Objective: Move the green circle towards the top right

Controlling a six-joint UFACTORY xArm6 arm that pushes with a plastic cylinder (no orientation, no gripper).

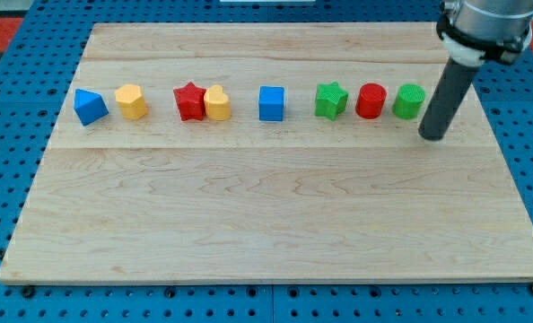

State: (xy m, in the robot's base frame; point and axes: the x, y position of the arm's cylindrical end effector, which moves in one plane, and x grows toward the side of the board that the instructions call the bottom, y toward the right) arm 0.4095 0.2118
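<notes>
The green circle (409,101) stands at the right end of a row of blocks on the wooden board (266,224). My tip (433,136) rests on the board just right of and slightly below the green circle, close to it but with a small gap. The dark rod rises from there to the view's top right. A red circle (371,100) stands just off the green circle's left side.
Further left in the row are a green star (331,100), a blue cube (271,103), a yellow heart (217,103) touching a red star (189,101), a yellow block (131,101) and a blue block (90,107). Blue pegboard surrounds the board.
</notes>
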